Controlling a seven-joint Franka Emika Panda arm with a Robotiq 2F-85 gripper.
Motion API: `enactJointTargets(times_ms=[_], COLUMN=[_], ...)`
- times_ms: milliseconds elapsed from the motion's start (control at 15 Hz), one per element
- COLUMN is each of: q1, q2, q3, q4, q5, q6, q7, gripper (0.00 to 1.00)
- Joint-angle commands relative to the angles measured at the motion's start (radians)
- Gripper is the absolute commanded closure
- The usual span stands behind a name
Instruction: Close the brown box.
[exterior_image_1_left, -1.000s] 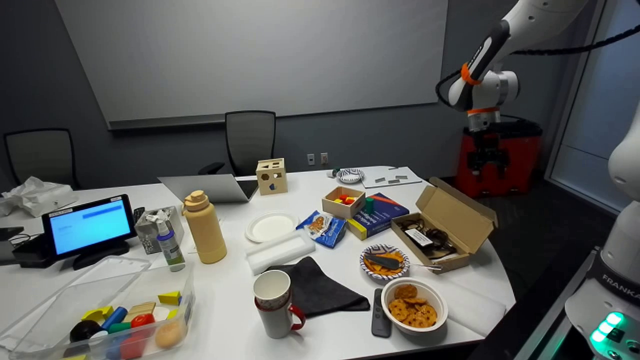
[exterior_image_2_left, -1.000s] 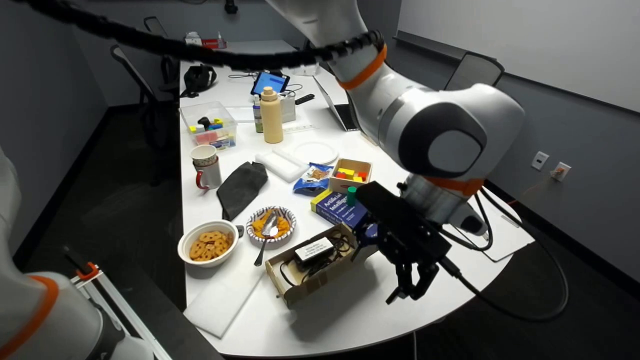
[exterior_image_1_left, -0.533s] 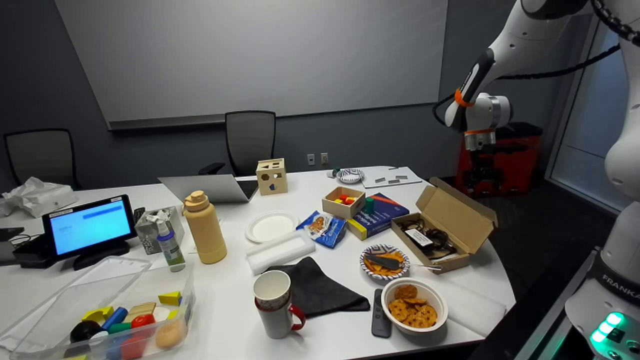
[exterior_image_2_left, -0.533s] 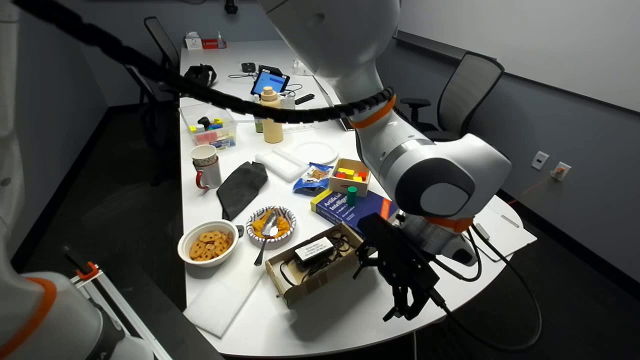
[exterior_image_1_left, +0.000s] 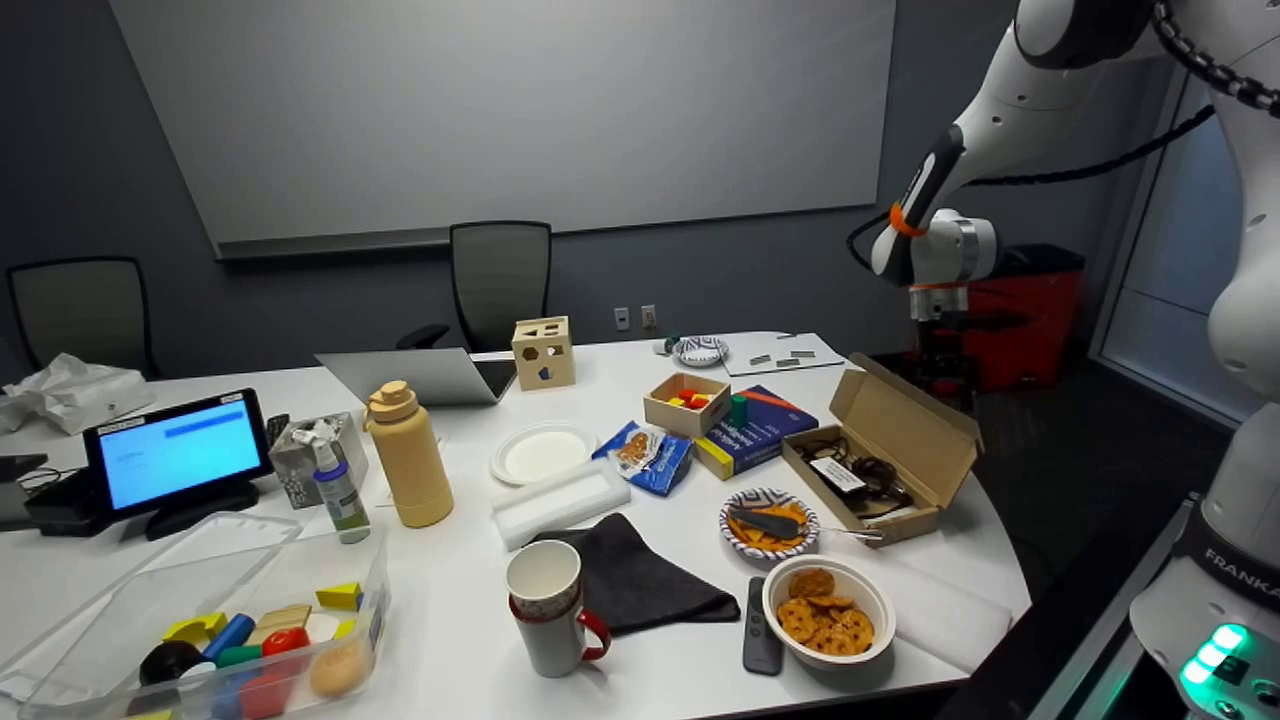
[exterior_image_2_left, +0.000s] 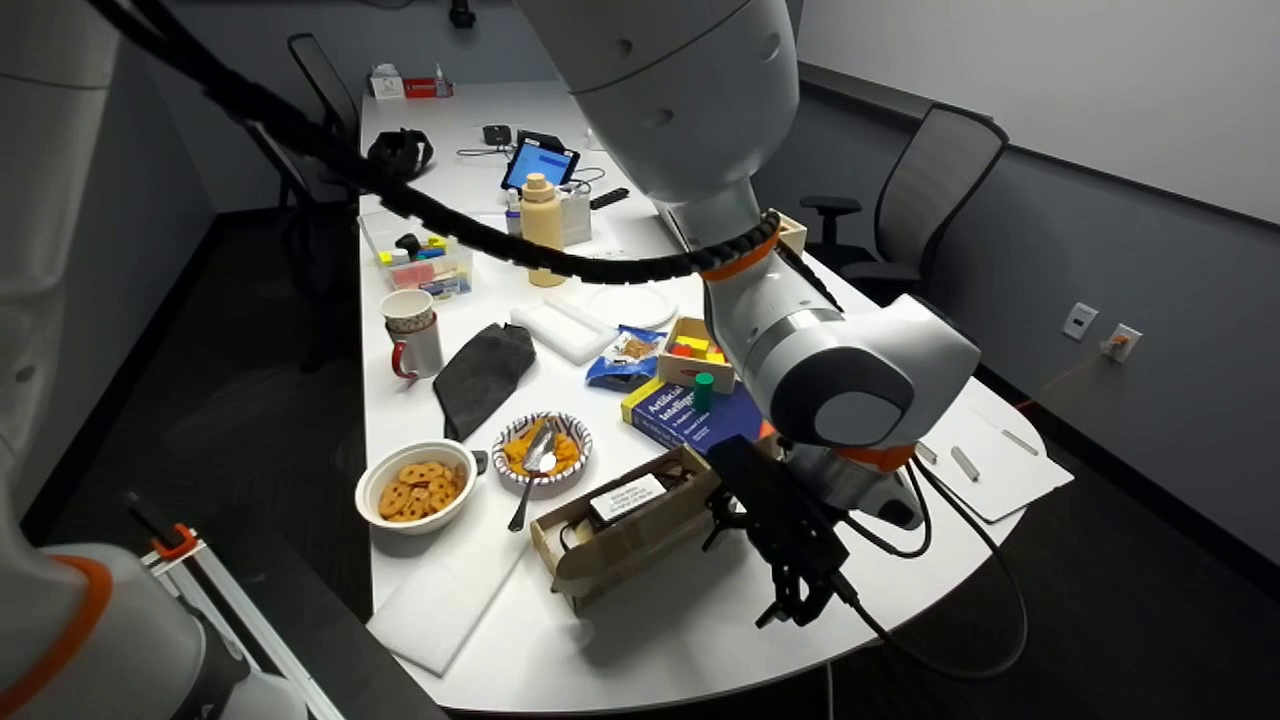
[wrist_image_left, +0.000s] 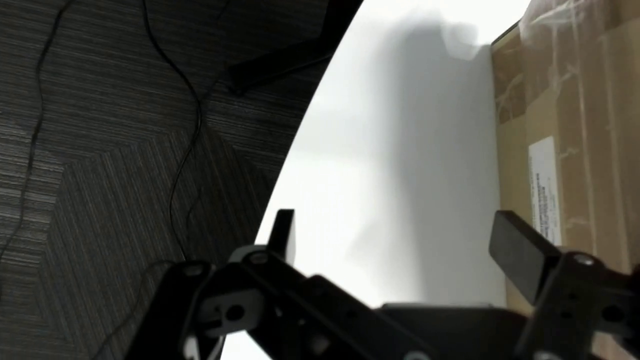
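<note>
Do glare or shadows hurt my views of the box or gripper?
Wrist view: the white table washes out near the top, a soft shadow lies beside the brown cardboard box, and the black two-fingered gripper partly merges with dark floor; in an exterior view, the gripper is hard to make out against the shaded red cabinet.

The brown box (exterior_image_1_left: 905, 430) is matt cardboard, its side in the wrist view crossed by glossy, creased tape (wrist_image_left: 590, 165) and bearing a paper label (wrist_image_left: 546, 190), while the gripper (wrist_image_left: 401, 236) has a dull finish and the carpet (wrist_image_left: 115, 195) a rough, ribbed weave. The tabletop (exterior_image_1_left: 450, 620) looks smooth with a faint sheen, the dark cloth (exterior_image_1_left: 640, 580) is matt fabric, the shape sorter (exterior_image_1_left: 544, 358) smooth wood, the storage bin (exterior_image_1_left: 378, 565) clear glossy plastic, and the snack bag (exterior_image_1_left: 645, 457) shiny, wrinkled film. The tan bottle (exterior_image_1_left: 411, 460) appears smooth and matt, the arm (exterior_image_2_left: 700, 110) has smooth, satiny shells, and the utensil (exterior_image_2_left: 540, 445) is polished metal.
</note>
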Motion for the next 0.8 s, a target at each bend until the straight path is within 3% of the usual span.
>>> enactJointTargets(times_ms=[0,267,733], q1=[-0.022,-0.005,0.078], q2=[-0.017,-0.052,-0.028], q3=[0.041,0.082,0.125], q4=[0.004,-0.025,-0.086], q5=[0.048,0.076,0.007], q6=[0.007,0.003,0.031], q7=[-0.011,-0.035,-0.045], gripper=[0.0,0.0,0.0])
